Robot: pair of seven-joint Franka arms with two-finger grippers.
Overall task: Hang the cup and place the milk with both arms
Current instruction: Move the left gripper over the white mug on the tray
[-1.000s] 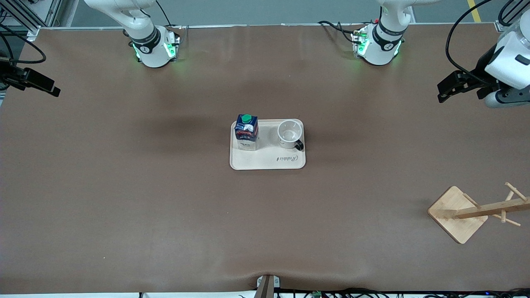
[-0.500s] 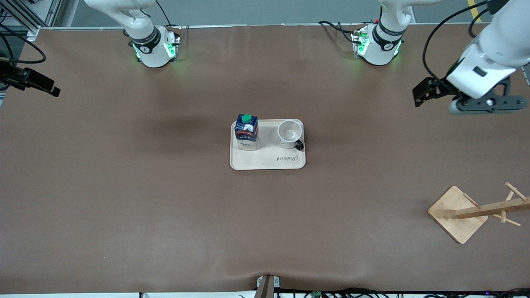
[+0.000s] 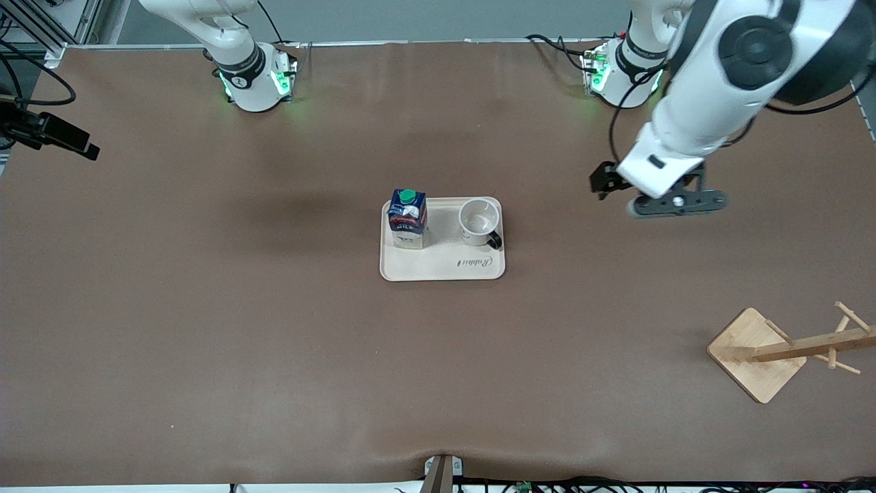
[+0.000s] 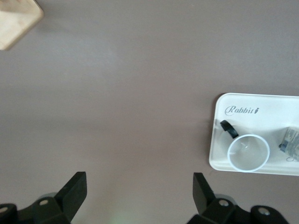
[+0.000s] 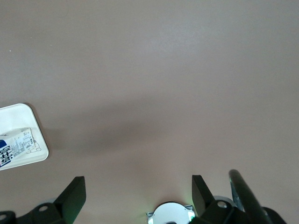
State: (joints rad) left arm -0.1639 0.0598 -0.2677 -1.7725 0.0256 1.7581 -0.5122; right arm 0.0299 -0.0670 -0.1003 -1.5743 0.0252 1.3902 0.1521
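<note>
Cup (image 3: 478,222) and milk carton (image 3: 408,218) stand side by side on cream tray (image 3: 443,270), mid table. Cup on tray's left-arm end, black handle pointing that way. Left gripper (image 4: 139,192) over bare table beside tray, fingers wide, empty: nearest cup. Right gripper (image 5: 138,191) fingers wide, empty, waiting.

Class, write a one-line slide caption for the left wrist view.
Open left gripper over bare brown table, beside the cream tray holding the white black-handled mug.
</note>
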